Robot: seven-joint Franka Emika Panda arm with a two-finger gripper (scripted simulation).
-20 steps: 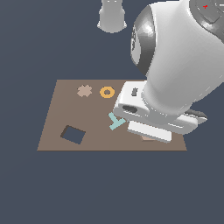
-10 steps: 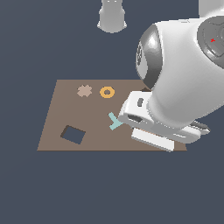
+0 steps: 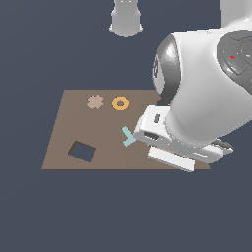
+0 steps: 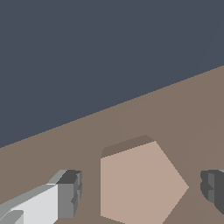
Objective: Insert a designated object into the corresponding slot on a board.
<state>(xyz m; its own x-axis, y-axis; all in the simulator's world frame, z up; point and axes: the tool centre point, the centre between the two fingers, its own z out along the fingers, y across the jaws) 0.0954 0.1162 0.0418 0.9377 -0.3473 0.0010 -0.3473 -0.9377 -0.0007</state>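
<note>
In the wrist view the pinkish-tan pentagon block (image 4: 140,183) lies flat on the brown board (image 4: 183,109), paler than the panel under it, with a thin shadowed side face showing along its far edges. The gripper (image 4: 141,193) is spread wide around it: one grey fingertip (image 4: 70,193) stands just beside one side of the block and the other sits off the opposite side — neither pad touches the block, so the fingers are released and hold nothing. The board's edge runs diagonally across this view, with dark floor (image 4: 87,52) beyond it. In the exterior view the bulky white arm (image 3: 206,98) hangs low over the board's end at the exterior view's right, and its body hides the block and the gripper's tips completely; only the white hand housing shows above the board (image 3: 69,128). Elsewhere on the board, a tan cog-shaped piece (image 3: 95,102) and an orange ring (image 3: 120,103) sit side by side near the far edge, a small teal angled piece (image 3: 128,136) lies near the middle just beside the hand housing, and a dark rectangular cut-out (image 3: 82,151) is open toward the exterior view's left. The pentagon slot cannot be made out in either view — it is possibly behind the arm.
</note>
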